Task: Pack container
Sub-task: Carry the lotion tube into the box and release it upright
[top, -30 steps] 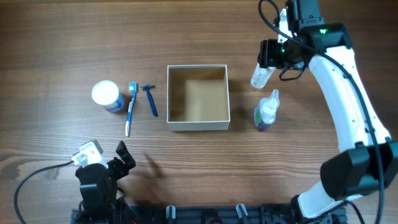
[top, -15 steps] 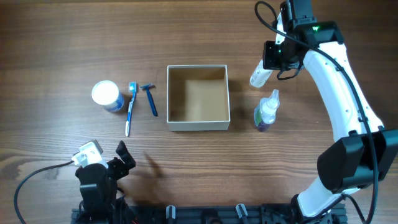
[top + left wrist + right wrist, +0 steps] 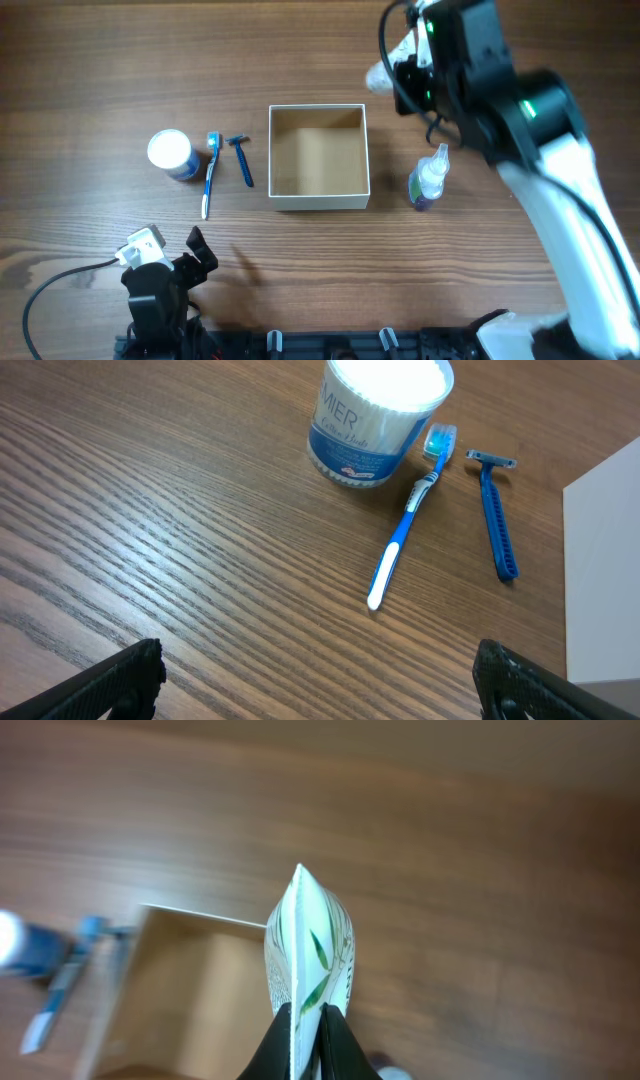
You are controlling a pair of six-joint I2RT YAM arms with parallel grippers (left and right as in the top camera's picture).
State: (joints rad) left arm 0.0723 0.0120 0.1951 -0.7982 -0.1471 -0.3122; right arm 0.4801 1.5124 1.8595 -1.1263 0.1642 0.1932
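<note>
Carrying a small white tube (image 3: 308, 945) with a green leaf print, the right gripper (image 3: 308, 1042) has its jaws clamped tight on one end, and the rest of the tube sticks out past the fingertips. From overhead, the tube sits just beyond the back-right corner of the container (image 3: 318, 196), so it isn't over the opening yet.

To do this bit well, it probably makes sense to bring the tube fully over the tan floor before letting go. Lowering it so it lies flat along one wall would leave space for the other bits. The walls look thin, and a clip on the rim could shove the whole box. Dropping from high up risks a bounce out too.

The left gripper (image 3: 198, 252) is parked well to the front-left of the container with its jaws wide apart, holding nothing.

The surface is a wood-grain table (image 3: 100, 60), flat and uncluttered. To the left of the container are a blue razor (image 3: 240, 160), then a blue toothbrush (image 3: 210, 176), then a white-lidded jar (image 3: 171, 153). Just to the right of the container stands a little bottle (image 3: 428, 180) with a white nozzle.

There's plenty of room. The container shows only its bare bottom and is far bigger than any of the toiletries. Nothing beyond the table is visible.
</note>
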